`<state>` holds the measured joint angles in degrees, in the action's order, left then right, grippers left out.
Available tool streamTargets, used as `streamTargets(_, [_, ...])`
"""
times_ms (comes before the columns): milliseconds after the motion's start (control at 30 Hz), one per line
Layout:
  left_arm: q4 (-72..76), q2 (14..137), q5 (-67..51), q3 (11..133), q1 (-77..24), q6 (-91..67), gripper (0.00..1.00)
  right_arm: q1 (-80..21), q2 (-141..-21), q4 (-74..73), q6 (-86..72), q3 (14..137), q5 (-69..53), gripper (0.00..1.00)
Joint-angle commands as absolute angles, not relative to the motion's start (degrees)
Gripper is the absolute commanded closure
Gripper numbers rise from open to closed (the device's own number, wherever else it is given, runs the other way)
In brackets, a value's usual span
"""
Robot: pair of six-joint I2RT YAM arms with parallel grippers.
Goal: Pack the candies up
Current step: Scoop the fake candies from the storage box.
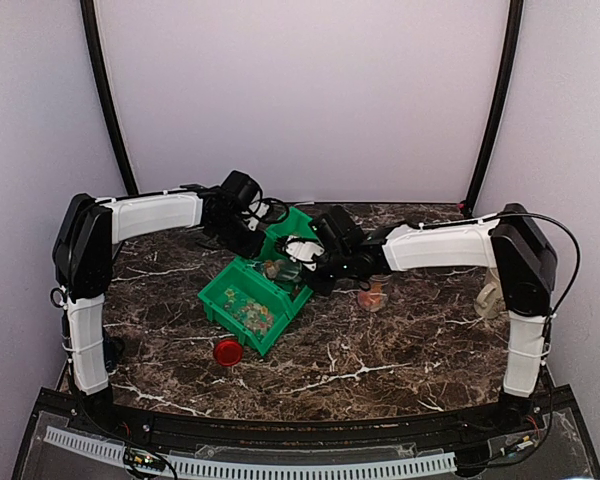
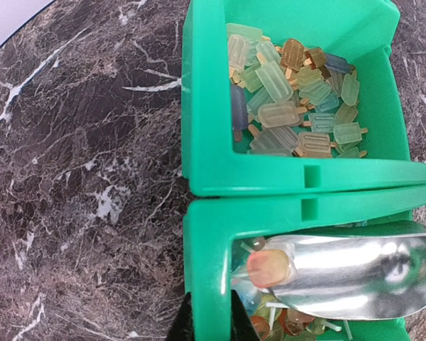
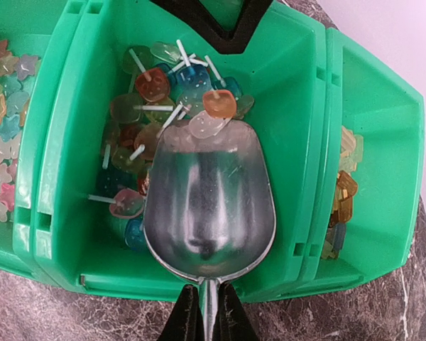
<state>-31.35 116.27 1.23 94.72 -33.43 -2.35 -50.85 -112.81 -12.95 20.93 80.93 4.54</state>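
Note:
Three joined green bins [image 3: 309, 142] hold the candies. Lollipop-shaped candies [image 3: 153, 89] fill the middle bin, star-shaped ones [image 3: 0, 78] the bin on the left of the right wrist view, and popsicle-shaped ones [image 2: 298, 99] the third. My right gripper [image 3: 209, 312] is shut on the handle of a metal scoop [image 3: 209, 206]. The scoop's bowl lies in the middle bin, and an orange candy [image 3: 220, 104] rests at its lip. My left gripper [image 2: 208, 327] is shut on that bin's wall [image 2: 206, 270]. From above, both grippers [image 1: 265, 248] [image 1: 305, 262] meet over the bins [image 1: 220, 300].
A round red lid [image 1: 227, 351] lies on the marble table [image 1: 380, 360] in front of the bins. A small clear jar [image 1: 372, 293] with orange contents stands under the right forearm. A pale object [image 1: 490, 295] sits beside the right arm's upright link.

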Motion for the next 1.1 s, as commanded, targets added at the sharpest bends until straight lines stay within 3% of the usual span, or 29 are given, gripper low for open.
streamTargets(0, [-21.73,111.91,-6.46,96.31,-34.8,-3.56,1.0,-50.93,-115.55,-11.55,22.4,78.31,0.05,1.0])
streamTargets(567, [-21.01,110.77,-10.52,95.19,-33.08,-7.11,1.0,-49.52,-114.42,13.19,14.57,66.45,-1.98,1.0])
streamTargets(1067, [-19.1,109.34,-13.31,92.31,-32.12,-9.4,1.0,-49.31,-114.0,23.8,9.52,60.9,1.15,1.0])
